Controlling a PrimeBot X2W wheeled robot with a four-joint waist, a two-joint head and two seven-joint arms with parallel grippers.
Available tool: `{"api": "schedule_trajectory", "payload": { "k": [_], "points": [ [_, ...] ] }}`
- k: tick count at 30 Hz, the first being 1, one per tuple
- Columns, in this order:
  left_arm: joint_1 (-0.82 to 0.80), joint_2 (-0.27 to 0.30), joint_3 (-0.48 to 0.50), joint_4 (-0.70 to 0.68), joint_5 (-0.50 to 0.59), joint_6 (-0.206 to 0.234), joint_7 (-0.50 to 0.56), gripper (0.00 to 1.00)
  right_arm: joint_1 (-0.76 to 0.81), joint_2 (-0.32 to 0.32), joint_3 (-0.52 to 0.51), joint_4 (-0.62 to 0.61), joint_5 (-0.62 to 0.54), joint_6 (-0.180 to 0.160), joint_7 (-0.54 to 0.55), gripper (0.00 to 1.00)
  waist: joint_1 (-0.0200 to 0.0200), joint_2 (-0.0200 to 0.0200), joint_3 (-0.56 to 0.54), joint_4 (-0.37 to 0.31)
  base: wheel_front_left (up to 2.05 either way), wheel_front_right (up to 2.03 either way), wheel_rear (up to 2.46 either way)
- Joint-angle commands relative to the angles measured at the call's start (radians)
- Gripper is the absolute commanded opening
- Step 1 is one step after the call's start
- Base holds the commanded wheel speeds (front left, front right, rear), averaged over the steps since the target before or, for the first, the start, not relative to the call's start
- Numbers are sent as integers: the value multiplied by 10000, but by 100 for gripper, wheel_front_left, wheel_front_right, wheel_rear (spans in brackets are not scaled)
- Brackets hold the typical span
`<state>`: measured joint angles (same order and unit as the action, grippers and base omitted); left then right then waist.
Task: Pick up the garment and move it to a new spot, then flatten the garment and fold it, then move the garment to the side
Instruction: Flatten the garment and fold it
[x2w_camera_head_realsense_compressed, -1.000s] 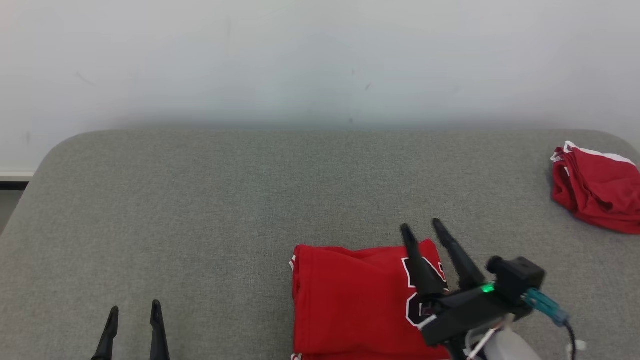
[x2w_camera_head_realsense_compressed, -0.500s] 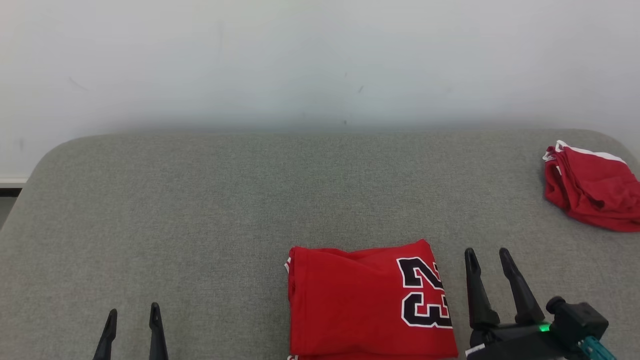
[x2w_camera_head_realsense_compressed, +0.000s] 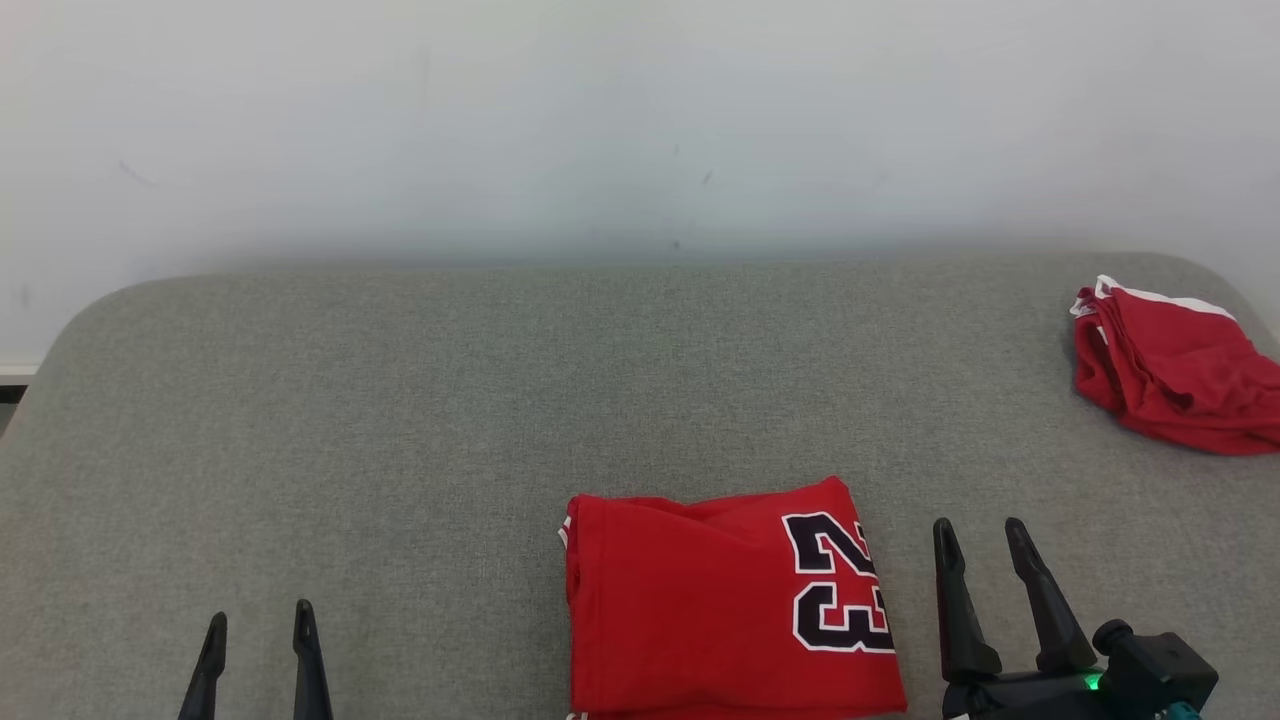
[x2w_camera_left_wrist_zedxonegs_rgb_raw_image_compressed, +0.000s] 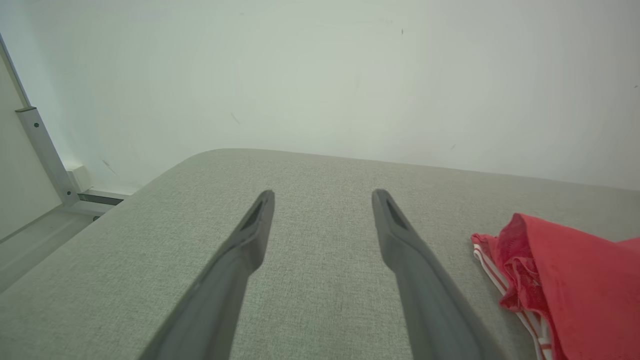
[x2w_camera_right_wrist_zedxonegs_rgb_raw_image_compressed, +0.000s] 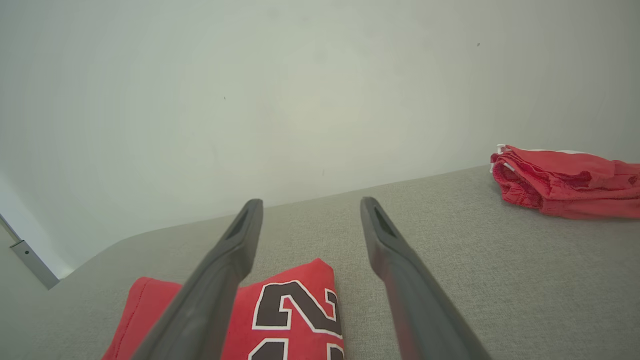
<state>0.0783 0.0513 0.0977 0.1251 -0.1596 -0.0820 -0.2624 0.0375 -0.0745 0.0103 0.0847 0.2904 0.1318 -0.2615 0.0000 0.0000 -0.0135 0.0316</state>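
The garment (x2w_camera_head_realsense_compressed: 700, 610), red with a black-and-white "23", lies folded into a neat rectangle at the near middle of the grey padded table (x2w_camera_head_realsense_compressed: 450, 400). My right gripper (x2w_camera_head_realsense_compressed: 978, 530) hovers just right of it, open and empty, fingers pointing away from me. In the right wrist view the garment (x2w_camera_right_wrist_zedxonegs_rgb_raw_image_compressed: 300, 272) sits under and left of the open right gripper (x2w_camera_right_wrist_zedxonegs_rgb_raw_image_compressed: 311, 202). My left gripper (x2w_camera_head_realsense_compressed: 258, 625) is open and empty at the lower left, well apart from the garment. In the left wrist view the open left gripper (x2w_camera_left_wrist_zedxonegs_rgb_raw_image_compressed: 324, 195) has the garment's edge (x2w_camera_left_wrist_zedxonegs_rgb_raw_image_compressed: 575, 280) to its right.
A second red garment with white trim (x2w_camera_head_realsense_compressed: 1170, 370) lies crumpled at the table's far right edge, also in the right wrist view (x2w_camera_right_wrist_zedxonegs_rgb_raw_image_compressed: 565, 182). A pale wall stands behind the table. A metal frame post (x2w_camera_left_wrist_zedxonegs_rgb_raw_image_compressed: 40, 145) stands off the table's left end.
My right gripper has drawn back from over the garment's numbered end to its right side, staying open. The head view has shifted slightly. The left gripper has held still.
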Motion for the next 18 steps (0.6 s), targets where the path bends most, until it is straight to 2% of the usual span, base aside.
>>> {"api": "schedule_trajectory", "payload": {
  "k": [1,18],
  "points": [
    [108,-16,-1,-69,122,16,-30,100,114,51,-46,4,-106,-31,-41,100,0,0,-1,-9,0,0,0],
    [236,107,-269,-100,1078,-135,-30,100,165,150,-336,541,-756,-31,-42,100,0,0,-49,-156,0,0,0]
  ]
}}
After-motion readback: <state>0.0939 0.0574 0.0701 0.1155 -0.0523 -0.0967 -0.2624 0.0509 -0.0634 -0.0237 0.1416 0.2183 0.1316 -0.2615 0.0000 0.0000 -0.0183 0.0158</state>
